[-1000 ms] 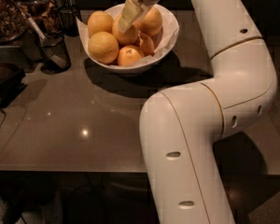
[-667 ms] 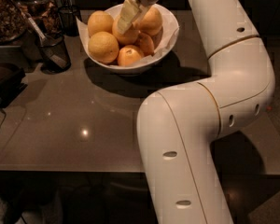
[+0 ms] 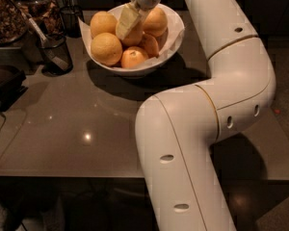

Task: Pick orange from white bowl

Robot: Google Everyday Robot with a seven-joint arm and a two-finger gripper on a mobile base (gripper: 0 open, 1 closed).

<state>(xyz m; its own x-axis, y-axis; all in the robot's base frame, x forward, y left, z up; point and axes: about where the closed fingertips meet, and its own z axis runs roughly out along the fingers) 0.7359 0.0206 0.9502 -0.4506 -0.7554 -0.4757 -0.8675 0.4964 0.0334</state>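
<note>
Gripper (image 3: 127,25) sits in the glossy white bowl (image 3: 176,32) at the far side, on the big round pale orange (image 3: 137,37). Can't tell if it's closed. Round skin and crowding neighbours could make it slip out.

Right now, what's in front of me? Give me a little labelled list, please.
white bowl: on the far side of the table, full of fruit
gripper: low over the white bowl, among the fruit
orange: large, pale, lying at the bowl's front left
smaller fruit: redder, at the bowl's front
black mesh cup: left of the bowl
</note>
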